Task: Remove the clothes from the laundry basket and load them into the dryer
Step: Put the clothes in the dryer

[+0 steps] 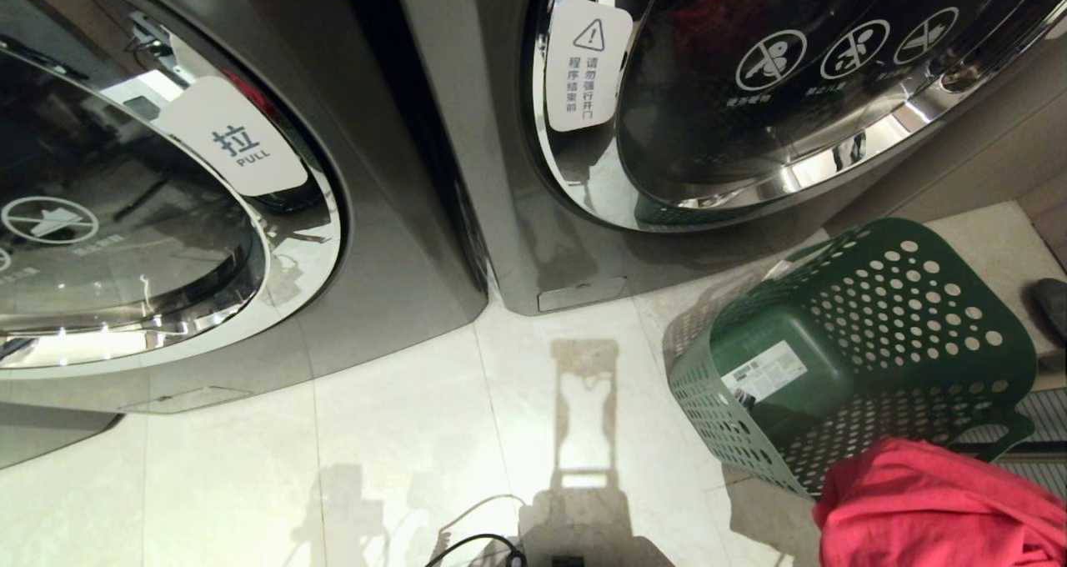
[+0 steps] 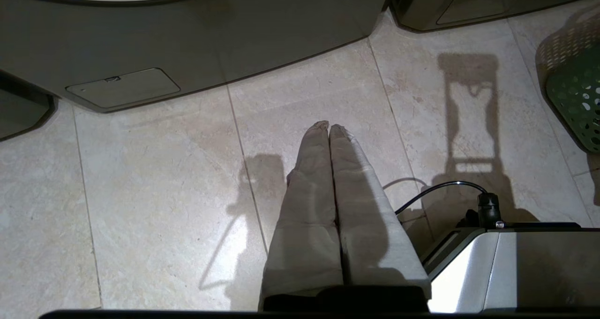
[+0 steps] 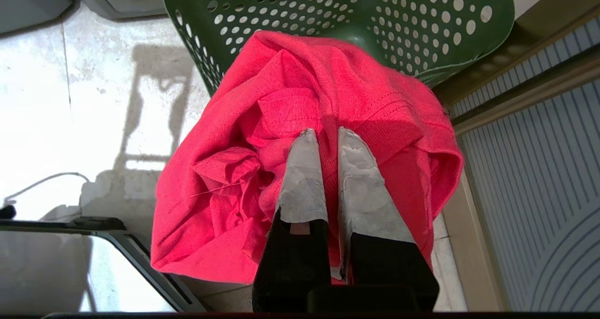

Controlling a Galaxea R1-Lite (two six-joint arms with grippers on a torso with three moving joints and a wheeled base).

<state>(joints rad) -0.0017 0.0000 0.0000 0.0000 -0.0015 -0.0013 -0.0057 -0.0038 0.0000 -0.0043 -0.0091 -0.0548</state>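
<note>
Up top at 12-1 o'clock, dryer point(image 1: 750, 92) door looks closed; basket point(image 1: 850, 358) upright at 4 o'clock. R gripper point(image 3: 328, 136) clenched on red shirt point(image 1: 934, 509) at 5 o'clock, dryer lies up-left of it. L gripper point(image 2: 329, 127) clenched, empty, over floor point(image 2: 164, 192).

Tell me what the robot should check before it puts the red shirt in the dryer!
1. Red shirt gripped: ok. The right gripper has its fingers shut on a fold of it.
2. Shirt out of the green basket: ok. It hangs in front of the upright basket.
3. More clothes left in the basket: none seen. Only its bare inner bottom and its holed walls show.
4. Dryer door open: not ok. Both round doors, the left door and the right door, look shut.
5. Left gripper free to help: ok. It is shut and empty above the floor.
</note>
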